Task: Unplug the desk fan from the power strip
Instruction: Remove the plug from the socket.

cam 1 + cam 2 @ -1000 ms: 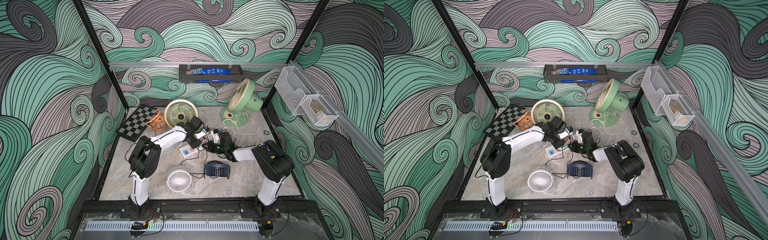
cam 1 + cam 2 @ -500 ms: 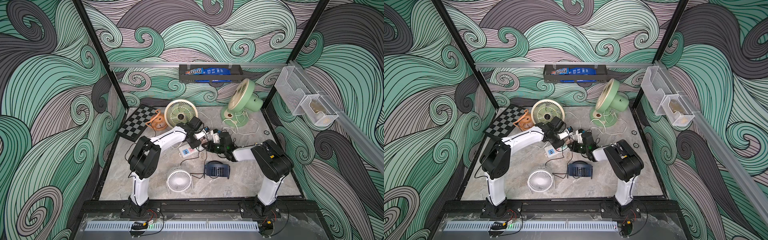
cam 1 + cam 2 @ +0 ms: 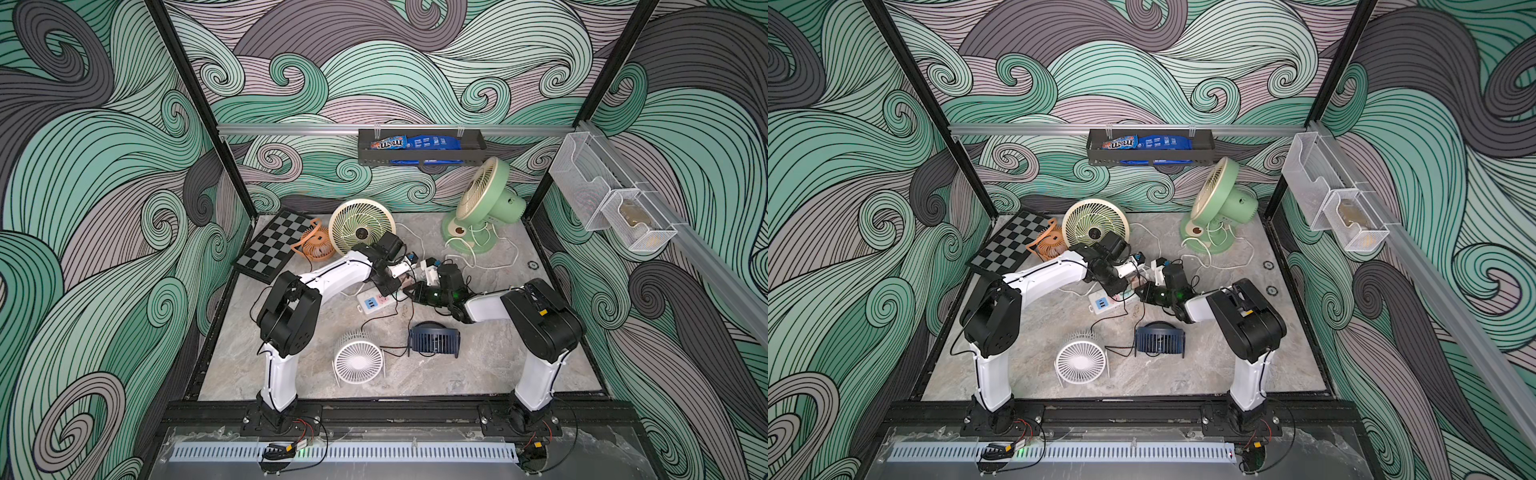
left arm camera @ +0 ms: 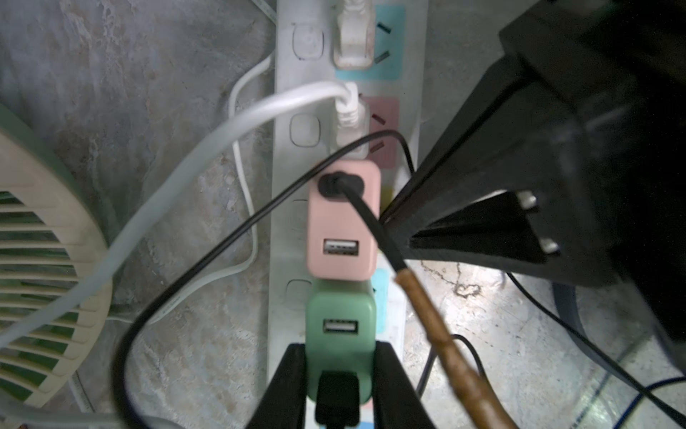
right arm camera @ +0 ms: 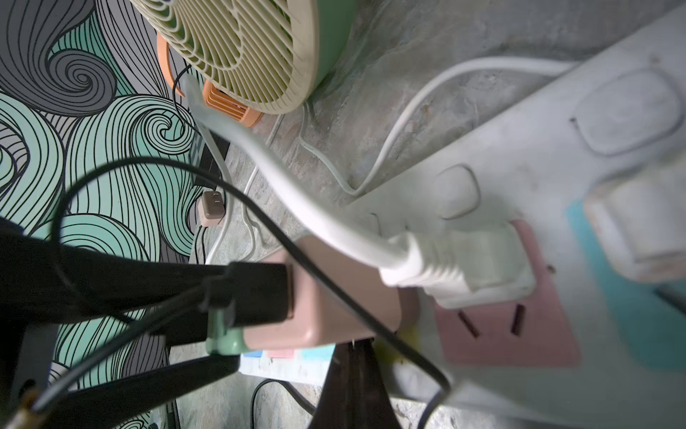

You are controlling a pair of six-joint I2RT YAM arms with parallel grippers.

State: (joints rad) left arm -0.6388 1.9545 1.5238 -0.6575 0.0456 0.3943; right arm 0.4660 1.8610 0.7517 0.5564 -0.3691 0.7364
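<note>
The power strip lay on the grey marbled surface between the two arms, and both arms hid most of it in both top views. In the left wrist view its white body carried a row of plugs. A white plug sat in the blue face and a second white plug with a thick white cord sat in the pink face. Next came a pink adapter with a black cable in it, then a green adapter.

The left pincer was clamped on the green adapter, one black finger on each side. The right pincer was closed, with its tips at the strip's edge just beside the pink adapter. I could not tell whether they pressed on the strip.

The right wrist view showed the pink adapter close beside the corded white plug.

A cream fan stood near the strip. A green fan stood well apart at the back.
</note>
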